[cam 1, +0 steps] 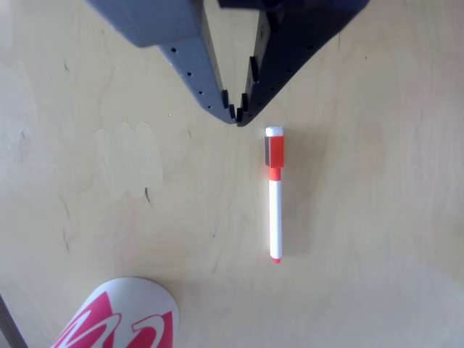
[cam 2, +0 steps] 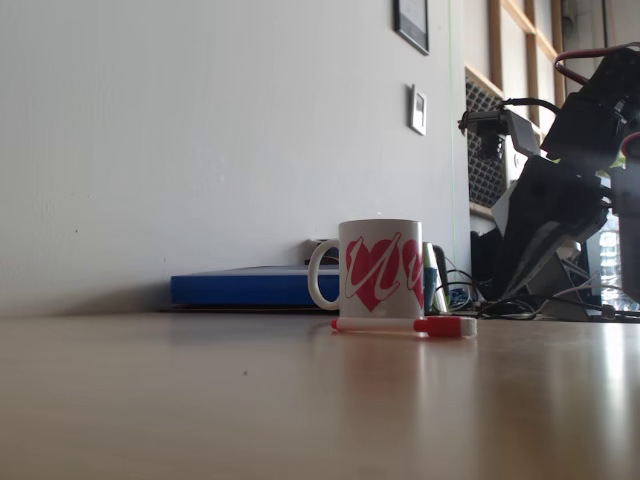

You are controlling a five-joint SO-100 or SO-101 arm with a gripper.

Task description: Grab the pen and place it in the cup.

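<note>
In the other view the pen (cam 1: 275, 210) lies flat on the pale wooden table (cam 1: 362, 239), its orange-red cap with the grey block pointing up the frame. My gripper (cam 1: 236, 116) comes in from the top edge, shut with its tips touching and nothing between them. It hovers just left of and above the pen's cap end. The cup (cam 1: 119, 319), white with pink-red swirls, shows at the bottom left corner. The fixed view has the pen (cam 2: 400, 326) lying right in front of the upright cup (cam 2: 380, 265), whose handle is to the left.
A flat blue object (cam 2: 240, 288) lies behind the cup against the grey wall. The dark arm (cam 2: 565, 190) and a tangle of cables (cam 2: 500, 300) stand at the right in the fixed view. Bare wood surrounds the pen.
</note>
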